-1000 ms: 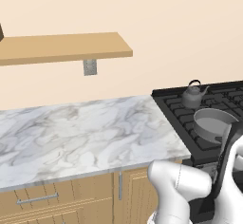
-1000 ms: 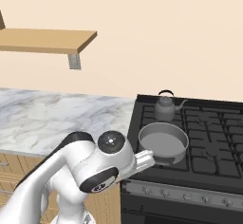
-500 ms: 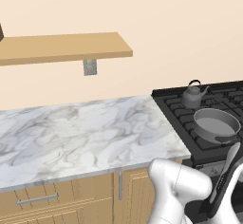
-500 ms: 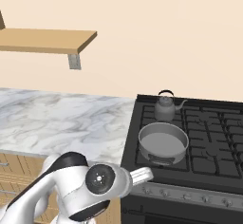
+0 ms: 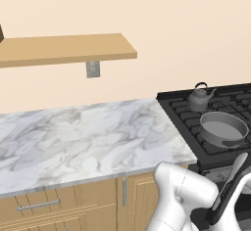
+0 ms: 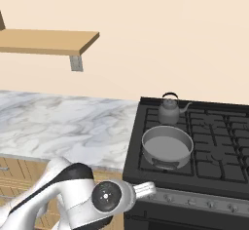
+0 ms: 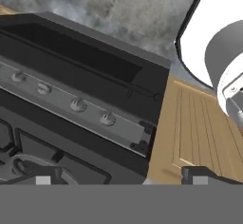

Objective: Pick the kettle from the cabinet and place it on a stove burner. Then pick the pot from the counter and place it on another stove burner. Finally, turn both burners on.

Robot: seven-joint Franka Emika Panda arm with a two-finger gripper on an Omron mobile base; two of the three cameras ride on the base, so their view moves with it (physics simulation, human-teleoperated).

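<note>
Kettle [image 6: 169, 111]: I see it upright on a rear stove burner, just behind the pot.
Pot [image 6: 167, 146]: on the front burner nearest the counter [image 5: 83, 137], one loop handle facing me.
Gripper [image 7: 121, 175]: my jaws stand wide apart, nothing between the fingertips [image 7: 201, 174]; the hand hangs at the stove front, higher than the cooktop.
Knobs [image 7: 77, 105]: a row on the grey control panel, ahead of the gripper, not touched.
Relation: kettle and pot sit lower than the hand, well apart from it.
Shelf [image 5: 63, 49]: plank on the wall.
</note>
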